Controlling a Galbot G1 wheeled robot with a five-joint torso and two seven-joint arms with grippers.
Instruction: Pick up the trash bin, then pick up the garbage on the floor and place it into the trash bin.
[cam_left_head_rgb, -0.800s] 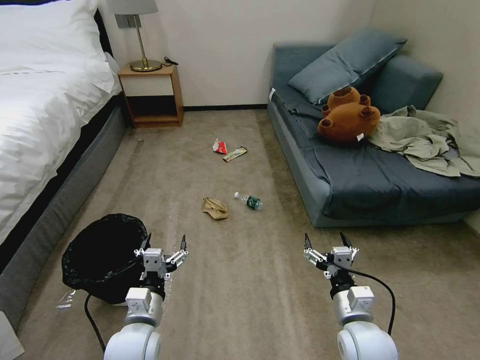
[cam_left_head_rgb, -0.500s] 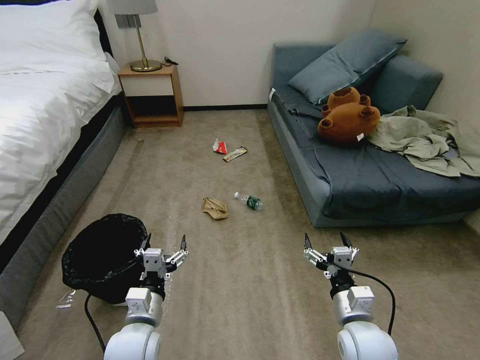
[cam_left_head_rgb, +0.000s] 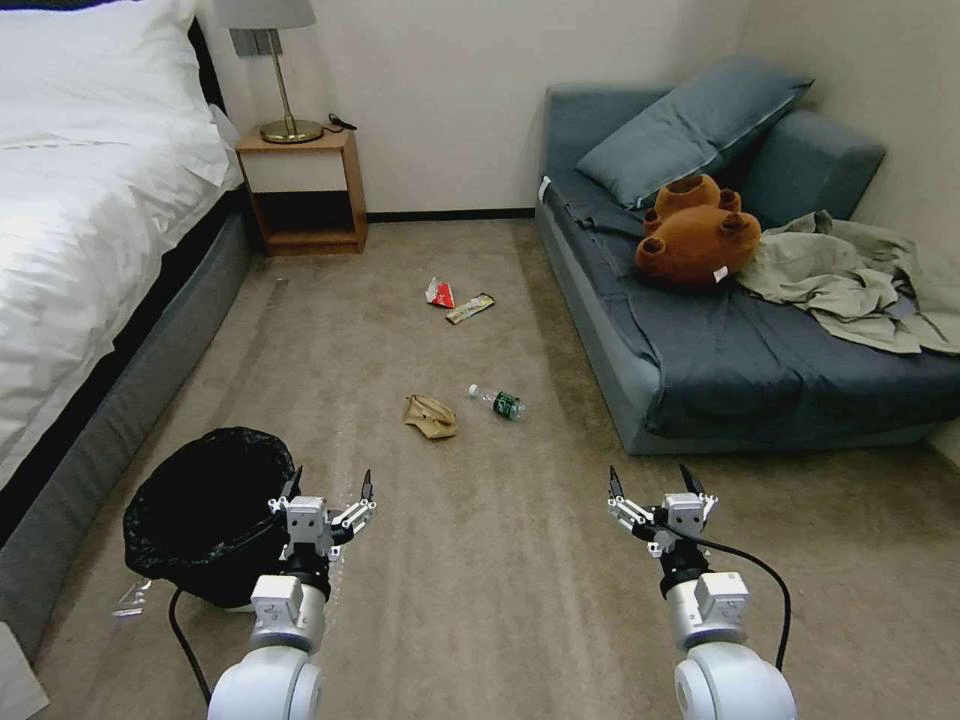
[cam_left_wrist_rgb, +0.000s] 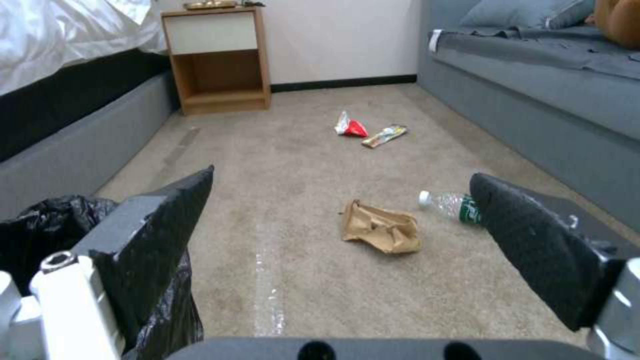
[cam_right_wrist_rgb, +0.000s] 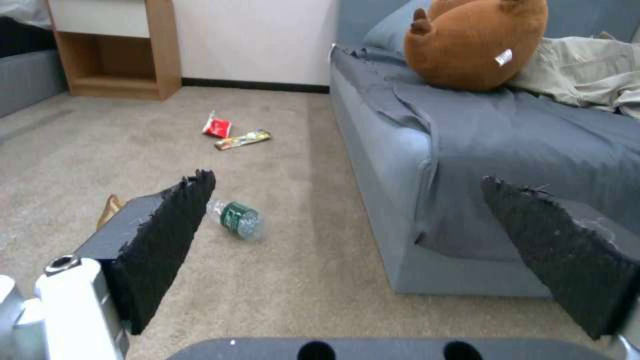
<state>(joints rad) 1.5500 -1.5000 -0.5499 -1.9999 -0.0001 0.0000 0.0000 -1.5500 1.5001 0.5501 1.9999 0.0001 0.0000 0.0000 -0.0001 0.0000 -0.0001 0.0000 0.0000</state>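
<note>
Item 1, trash bin (cam_left_head_rgb: 205, 515): white bin lined with a black plastic bag, standing on the carpet (cam_left_head_rgb: 480, 580) close to the bed (cam_left_head_rgb: 90, 250), at my left front. It is sitting just beside the left gripper (cam_left_head_rgb: 328, 487), whose outer finger (cam_left_wrist_rgb: 157, 220) is lying against the bag in the left wrist view. Not yet lifted.

Item 2, left gripper: I am holding it low over the floor with its fingers spread wide, nothing between them.

Item 3, right gripper (cam_left_head_rgb: 650, 482): I am holding it out level with the left one, fingers also spread wide and carrying nothing, well apart from the bin and near the front of the blue sofa (cam_left_head_rgb: 740, 340).

Item 4, garbage, four pieces, all lying on the carpet ahead of me:
- crumpled paper bag (cam_left_head_rgb: 430, 415), nearest, between the two grippers' lines;
- clear bottle with green label (cam_left_head_rgb: 500, 402), on its side just beside the bag, toward the sofa;
- red-and-white wrapper (cam_left_head_rgb: 439, 293), farther on;
- long snack wrapper (cam_left_head_rgb: 470, 307), just beside the red one.

Item 5, change over the last moment: none that I am finding. Arms, bin and litter are all matching the earlier head views, so I am judging the rig to be paused at the start. The whole task is remaining: the bin first, by the left gripper I judge, then the four pieces.
</note>
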